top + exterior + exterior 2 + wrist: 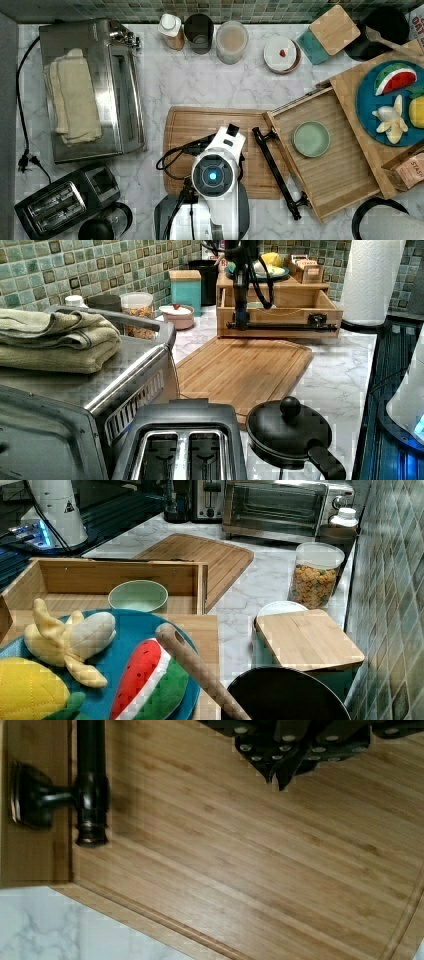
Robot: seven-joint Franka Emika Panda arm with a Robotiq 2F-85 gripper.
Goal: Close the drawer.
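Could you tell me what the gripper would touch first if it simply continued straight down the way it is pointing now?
Most likely the wooden cutting board: the gripper points down at its bare surface. The drawer handle sits off to the side, not in that line. How far above the board it hovers is unclear.

Marble counter point(200, 75) under cutting board point(200, 125)

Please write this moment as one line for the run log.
drawer: open, green bowl inside | gripper: fingers together, holding nothing, above cutting board, beside black handle | contact: none | close: not yet done
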